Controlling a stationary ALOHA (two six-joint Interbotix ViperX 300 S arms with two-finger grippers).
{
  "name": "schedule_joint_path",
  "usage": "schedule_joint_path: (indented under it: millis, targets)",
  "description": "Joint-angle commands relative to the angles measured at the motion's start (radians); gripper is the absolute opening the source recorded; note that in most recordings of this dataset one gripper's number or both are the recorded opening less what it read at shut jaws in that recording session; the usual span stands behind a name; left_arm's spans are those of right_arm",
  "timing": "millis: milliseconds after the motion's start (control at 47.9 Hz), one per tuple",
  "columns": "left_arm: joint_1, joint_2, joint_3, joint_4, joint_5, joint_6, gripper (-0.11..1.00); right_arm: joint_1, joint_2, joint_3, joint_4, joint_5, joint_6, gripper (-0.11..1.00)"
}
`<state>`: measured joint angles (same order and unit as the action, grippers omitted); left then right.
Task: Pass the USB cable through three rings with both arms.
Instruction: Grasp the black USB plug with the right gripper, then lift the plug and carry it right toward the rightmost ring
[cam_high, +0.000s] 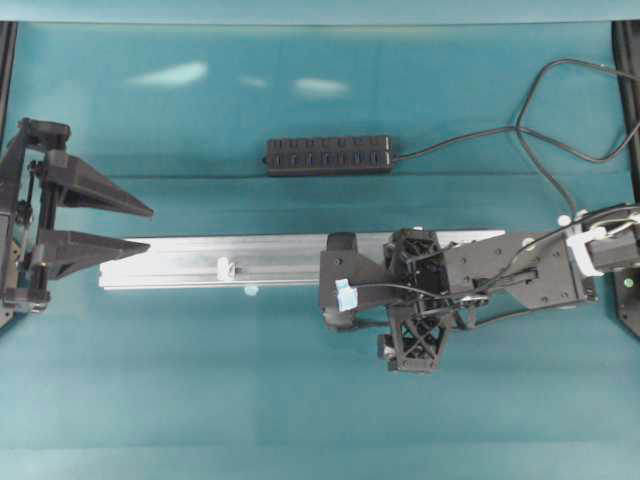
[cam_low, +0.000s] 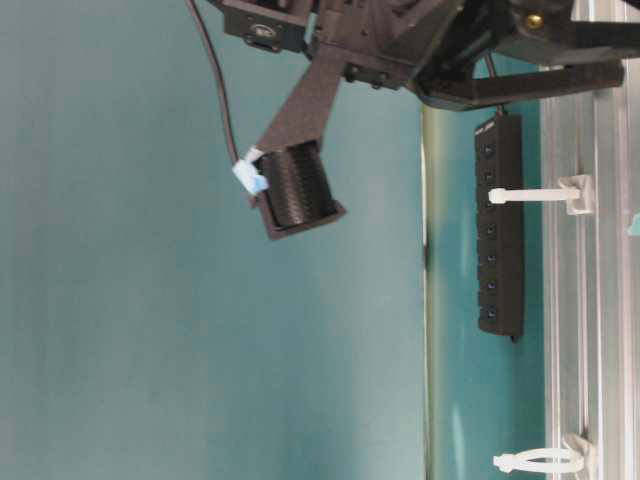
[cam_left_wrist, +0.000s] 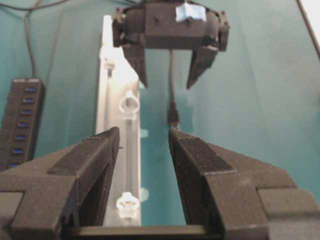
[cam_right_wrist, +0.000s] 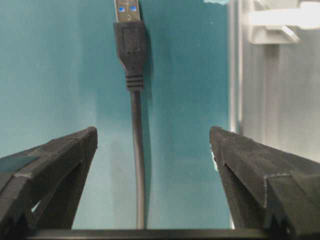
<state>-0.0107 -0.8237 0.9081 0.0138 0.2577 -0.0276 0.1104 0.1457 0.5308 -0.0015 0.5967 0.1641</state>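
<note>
A brushed silver aluminium rail (cam_high: 280, 262) with grooved, faintly shiny faces lies on a smooth teal desk (cam_high: 200, 400) that throws soft glare. Translucent white plastic rings (cam_left_wrist: 129, 105) stand along it. The right tool (cam_right_wrist: 152, 150) has matt, grainy black plastic fingers (cam_right_wrist: 250, 165); the USB cable (cam_right_wrist: 137, 165) is smooth black rubber, its plug (cam_right_wrist: 129, 40) metal-tipped.

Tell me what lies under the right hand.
Under the open right hand lies the USB cable, plug pointing ahead, on the teal table beside the aluminium rail. Rings beneath the arm are hidden.
</note>
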Motion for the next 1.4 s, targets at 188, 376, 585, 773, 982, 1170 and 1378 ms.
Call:
schedule_joint_path:
  millis: [188, 376, 585, 773, 982, 1170, 1378]
  targets:
    - [0.015, -0.005, -0.011, 0.002, -0.015, 0.002, 0.52, 0.018, 0.031, -0.018, -0.002, -0.014, 0.006, 0.61]
    - [0.015, -0.005, -0.011, 0.002, -0.029, 0.002, 0.52, 0.018, 0.041, -0.041, -0.003, -0.017, 0.002, 0.60]
    - [0.014, -0.006, -0.011, 0.002, -0.031, 0.002, 0.52, 0.018, 0.063, -0.064, -0.006, -0.008, 0.000, 0.46]
    - [0.014, -0.006, -0.011, 0.002, -0.031, 0.002, 0.52, 0.020, 0.075, -0.066, -0.006, 0.006, 0.000, 0.43]
    - [0.014, -0.006, -0.011, 0.002, -0.031, 0.002, 0.52, 0.018, 0.086, -0.064, -0.008, 0.018, -0.002, 0.43]
    - [0.015, -0.006, -0.011, 0.002, -0.031, 0.002, 0.52, 0.018, 0.094, -0.064, -0.006, 0.018, -0.005, 0.42]
    - [0.015, -0.006, -0.011, 0.002, -0.034, 0.002, 0.52, 0.018, 0.098, -0.063, -0.006, 0.031, -0.008, 0.41]
